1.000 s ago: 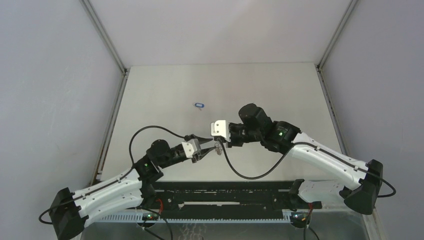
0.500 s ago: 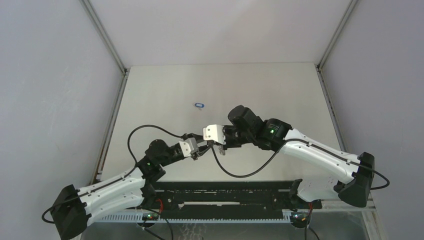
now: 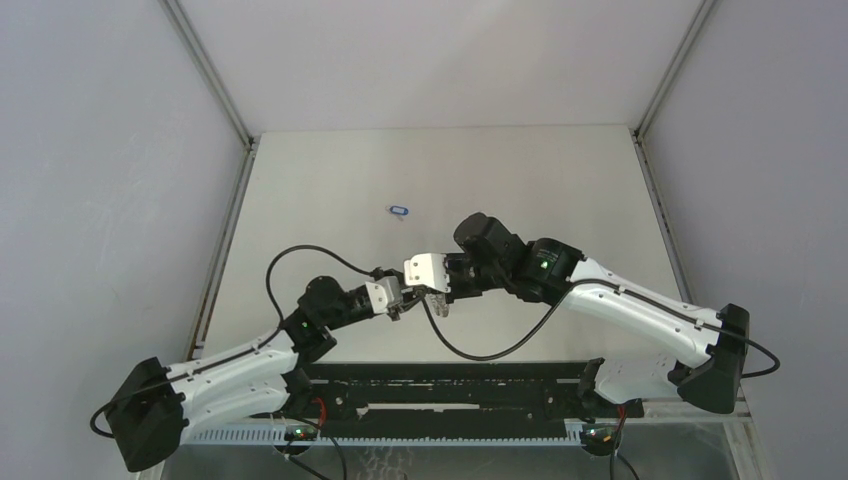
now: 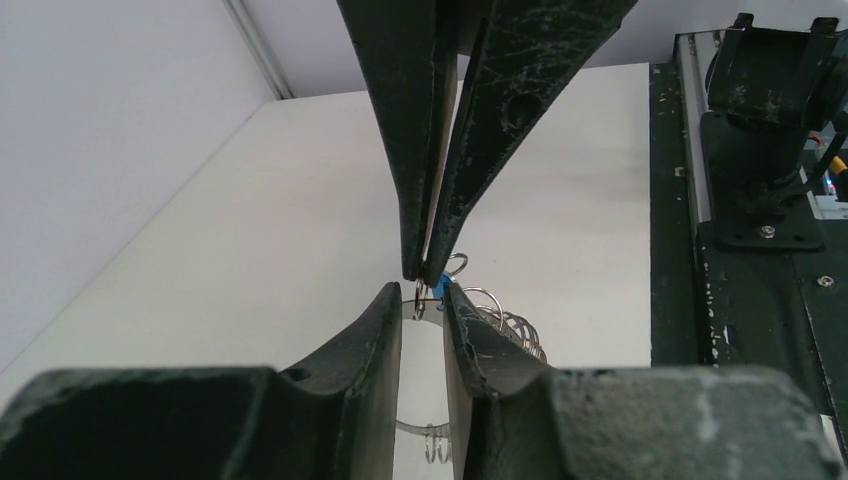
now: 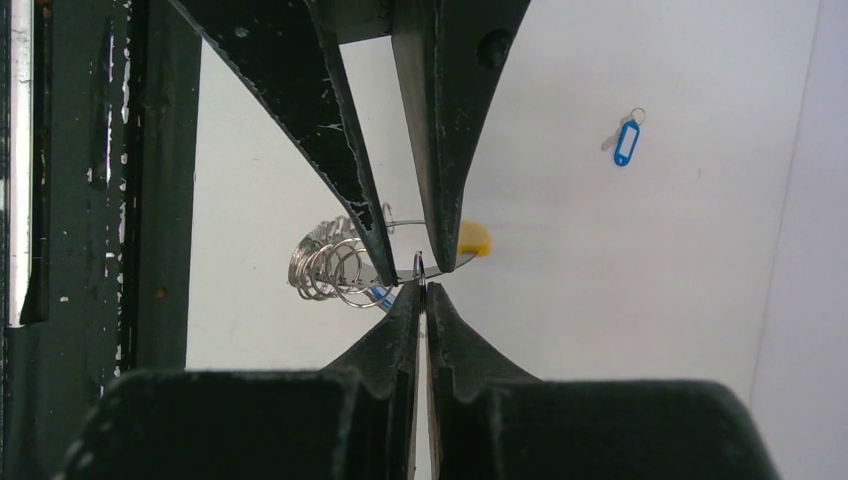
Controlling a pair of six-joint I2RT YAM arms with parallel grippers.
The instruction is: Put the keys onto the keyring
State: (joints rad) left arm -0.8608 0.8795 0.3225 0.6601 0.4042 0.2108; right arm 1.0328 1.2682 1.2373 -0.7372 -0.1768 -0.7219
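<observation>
My left gripper [image 3: 402,300] [image 4: 420,293] is closing around the keyring [image 3: 438,303] above the table. The keyring is a thin silvery band [image 4: 430,428] with a yellow arc [image 5: 472,238] and several small split rings [image 5: 328,265] bunched on it. My right gripper [image 3: 432,292] [image 5: 422,290] meets the left one tip to tip. It is shut on the small ring of one key [image 5: 419,266], right at the band. A bit of that key's blue tag [image 4: 440,288] shows beside the tips. The other key [image 3: 400,210] [image 5: 626,142] lies alone on the table farther back.
A black rail [image 3: 450,385] with the arm bases runs along the near edge and shows at the right of the left wrist view [image 4: 750,150]. A black cable [image 3: 480,345] loops under the right arm. Grey walls close in the table [image 3: 560,180] on three sides.
My right gripper has turned a little, and its tips still meet the left gripper's at the keyring. The left arm shifted slightly. The far key has not moved.
</observation>
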